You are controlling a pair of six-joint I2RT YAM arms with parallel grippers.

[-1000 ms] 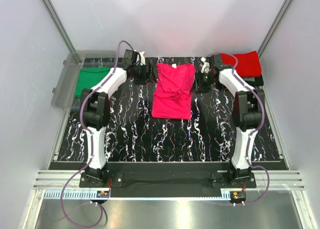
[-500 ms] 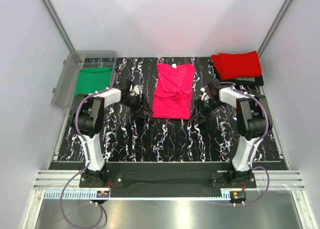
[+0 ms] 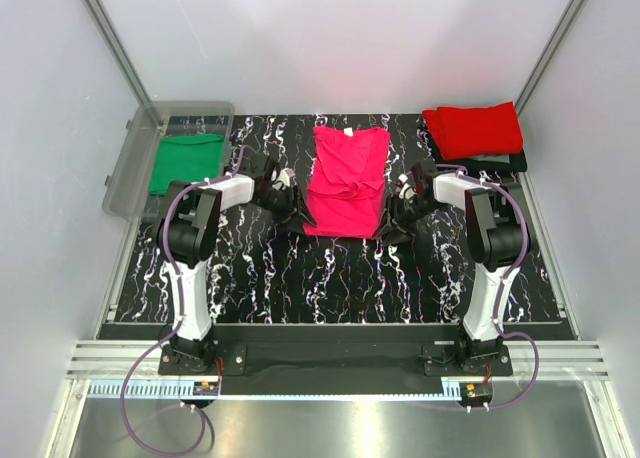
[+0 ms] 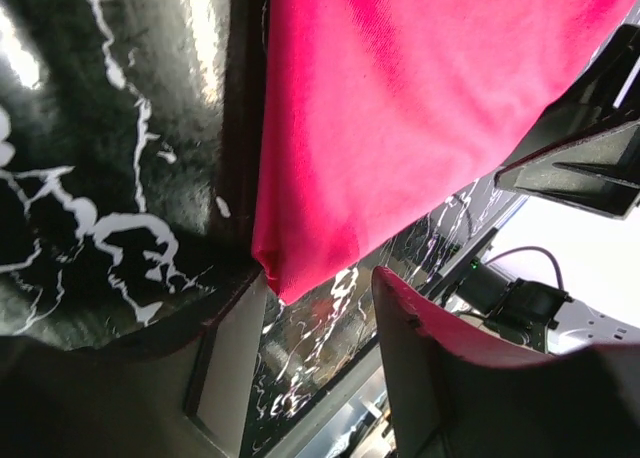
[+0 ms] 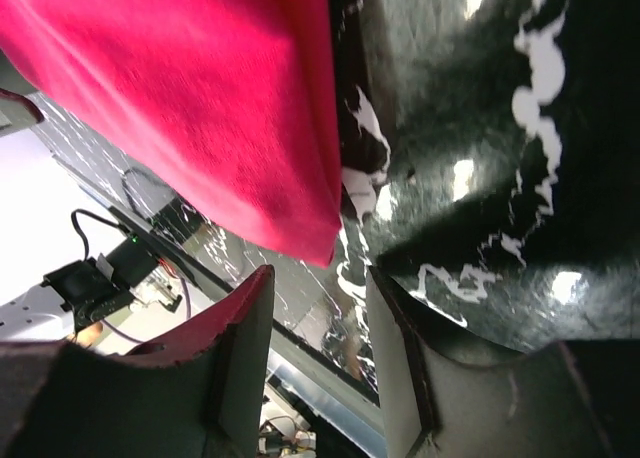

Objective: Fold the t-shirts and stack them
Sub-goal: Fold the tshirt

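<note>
From above, the left gripper (image 3: 300,216) and right gripper (image 3: 390,226) are dark and too small to tell whether their jaws touch the pink t-shirt (image 3: 347,181). Both wrist views cut that shirt off, showing only one corner each. The red t-shirt (image 3: 480,128) hides most of a dark thing (image 3: 505,162) beneath it.

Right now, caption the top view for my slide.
Open left gripper and right gripper at near corners of pink shirt; green shirt in bin, red shirt far right.

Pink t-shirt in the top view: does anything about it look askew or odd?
The pink t-shirt has a bunched ridge of wrinkles across its middle, so it does not lie flat there; otherwise nothing stands out.
</note>
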